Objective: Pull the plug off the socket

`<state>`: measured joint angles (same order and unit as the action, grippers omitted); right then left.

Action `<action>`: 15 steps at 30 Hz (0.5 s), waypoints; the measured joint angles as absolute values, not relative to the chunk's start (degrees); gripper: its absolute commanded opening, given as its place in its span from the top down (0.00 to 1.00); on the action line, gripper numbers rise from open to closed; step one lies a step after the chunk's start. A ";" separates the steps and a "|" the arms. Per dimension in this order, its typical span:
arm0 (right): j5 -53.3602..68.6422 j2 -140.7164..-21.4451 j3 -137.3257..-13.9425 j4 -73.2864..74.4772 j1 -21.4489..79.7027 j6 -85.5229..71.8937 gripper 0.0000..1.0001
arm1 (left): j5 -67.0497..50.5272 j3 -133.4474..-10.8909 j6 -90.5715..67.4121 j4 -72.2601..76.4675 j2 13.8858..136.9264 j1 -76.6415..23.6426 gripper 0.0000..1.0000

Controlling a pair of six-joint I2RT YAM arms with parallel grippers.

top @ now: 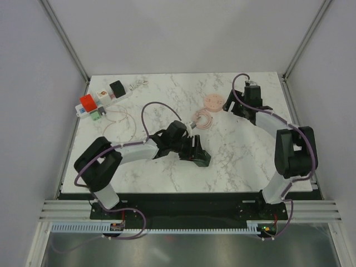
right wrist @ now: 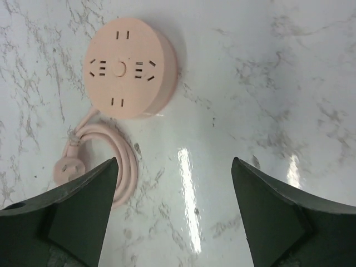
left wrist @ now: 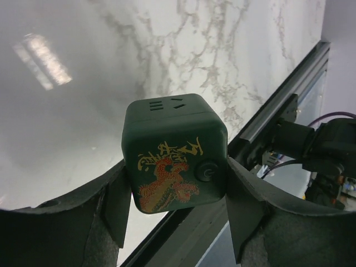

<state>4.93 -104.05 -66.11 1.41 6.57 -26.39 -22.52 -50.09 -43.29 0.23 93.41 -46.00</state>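
The white power strip [top: 127,92] lies at the table's far left corner, with a red cube [top: 88,102], a white cube [top: 102,95] and a black cube [top: 117,88] plugged into it. My left gripper [top: 201,158] is far from the strip, low over the table's middle. In the left wrist view, the left gripper [left wrist: 175,167] is shut on a dark green cube plug [left wrist: 173,150] with a gold and red dragon print. My right gripper [top: 230,105] is open and empty, and in the right wrist view the right gripper [right wrist: 173,161] hovers over the marble beside a pink disc socket.
A round pink disc socket [right wrist: 130,67] with a coiled pink cable [right wrist: 105,161] lies just left of my right gripper. It also shows in the top view [top: 213,102]. A small green piece [top: 98,115] and thin looped cable [top: 119,118] lie beside the strip. The table's front rail [left wrist: 278,100] is near the left gripper.
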 measured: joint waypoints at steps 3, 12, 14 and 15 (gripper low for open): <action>1.39 -93.86 -61.65 4.54 6.52 -25.04 0.02 | -25.26 -55.42 -45.17 4.05 100.12 -48.53 0.98; -1.34 -71.72 -46.33 9.61 4.86 -23.29 0.02 | -30.68 -71.26 -52.29 12.23 115.39 -55.42 0.89; -1.15 -68.88 -44.10 10.83 4.23 -23.24 0.02 | -30.94 -74.87 -53.82 13.13 118.21 -56.64 0.80; -0.93 -67.33 -43.11 11.66 3.92 -23.27 0.02 | -31.11 -76.23 -54.43 13.52 119.39 -57.14 0.76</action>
<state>-0.93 -67.33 -43.11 11.66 3.92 -23.27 -31.11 -76.23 -54.43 13.52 119.39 -57.14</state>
